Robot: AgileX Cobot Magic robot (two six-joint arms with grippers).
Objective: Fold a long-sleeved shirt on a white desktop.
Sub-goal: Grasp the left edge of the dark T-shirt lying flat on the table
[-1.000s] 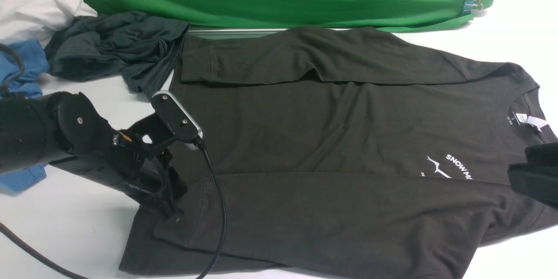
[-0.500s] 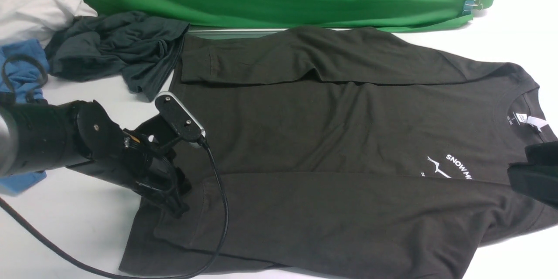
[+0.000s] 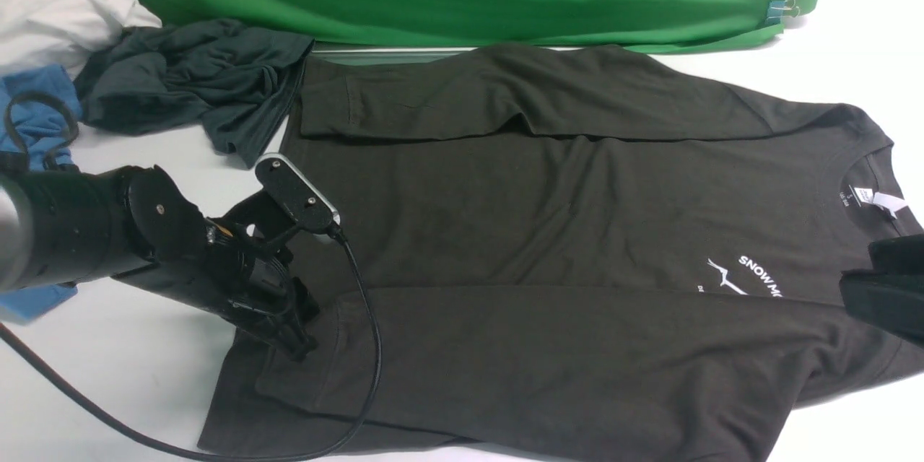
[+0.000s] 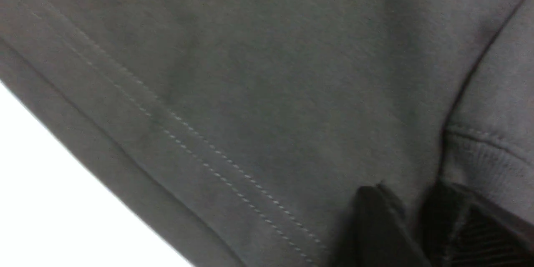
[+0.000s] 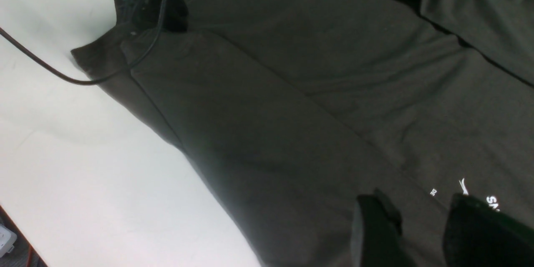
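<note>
surface: white desktop, plain and smooth
biggest thing on it: long-sleeved shirt, spread flat, sleeves laid over the body
far left: grey-green garment, blue garment, white cloth, all bunched up

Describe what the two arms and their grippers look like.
The left arm is matte black, built of thick cylindrical links with a round, screw-capped joint. A flat black wrist camera with a silver rim is mounted near its end, and a black cable loops from it. The left gripper and right gripper both have blunt black fingers. No markings are legible.
</note>
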